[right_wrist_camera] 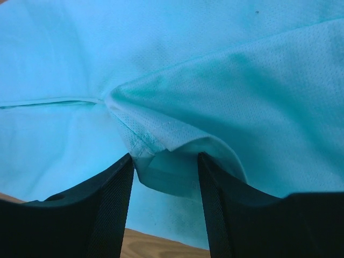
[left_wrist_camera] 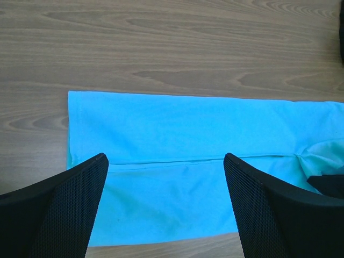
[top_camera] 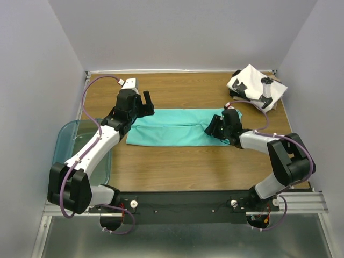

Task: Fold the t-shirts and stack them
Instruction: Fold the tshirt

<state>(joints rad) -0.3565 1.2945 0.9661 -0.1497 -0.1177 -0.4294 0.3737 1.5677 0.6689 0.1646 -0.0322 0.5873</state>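
Observation:
The teal t-shirt (top_camera: 172,129) lies flat on the wooden table as a long strip, folded lengthwise with a seam line along its middle (left_wrist_camera: 188,134). My left gripper (top_camera: 147,105) hovers over the strip's left end, open wide, with nothing between its fingers (left_wrist_camera: 165,158). My right gripper (top_camera: 212,128) is low at the strip's right end. Its jaws (right_wrist_camera: 165,157) stand apart around a raised, puckered fold of the teal cloth (right_wrist_camera: 242,80), which arches between the two fingers. The folded white t-shirt with black blotches (top_camera: 252,83) rests at the back right corner.
A translucent teal bin (top_camera: 70,142) sits at the table's left edge under my left arm. A grey and black print is on the white shirt. Grey walls close in the back and both sides.

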